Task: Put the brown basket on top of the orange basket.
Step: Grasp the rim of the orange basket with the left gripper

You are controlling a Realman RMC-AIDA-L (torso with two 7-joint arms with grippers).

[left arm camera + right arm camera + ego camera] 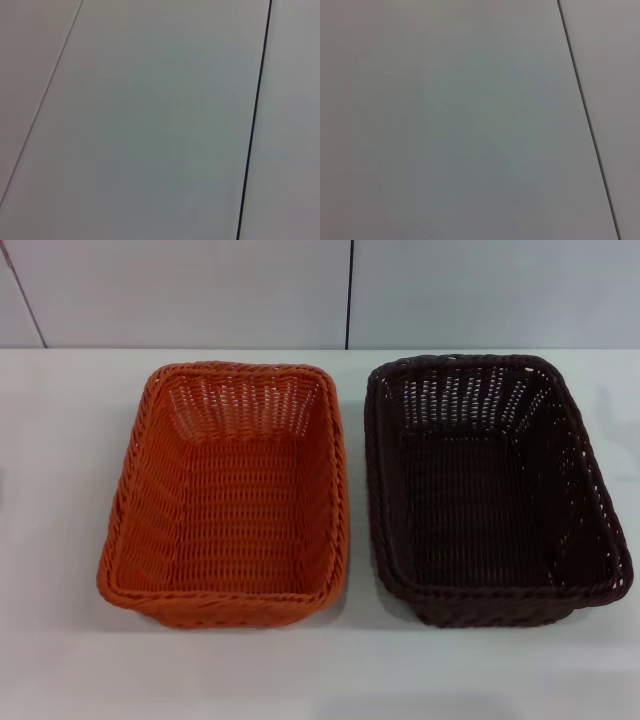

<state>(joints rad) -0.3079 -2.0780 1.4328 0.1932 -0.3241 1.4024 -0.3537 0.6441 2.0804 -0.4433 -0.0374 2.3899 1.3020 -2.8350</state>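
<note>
Neither arm's fingers appear in any view, so their state cannot be told. On the white bench (60, 490), the rectangular dark brown woven basket (490, 490) stands upright just beside the rectangular bright orange woven basket (230, 495), on its right, not touching.

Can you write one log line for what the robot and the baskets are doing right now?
stage: not started | bright orange woven basket: on white table, left | dark brown woven basket: beside it, right, apart | grippers: not in view
</note>
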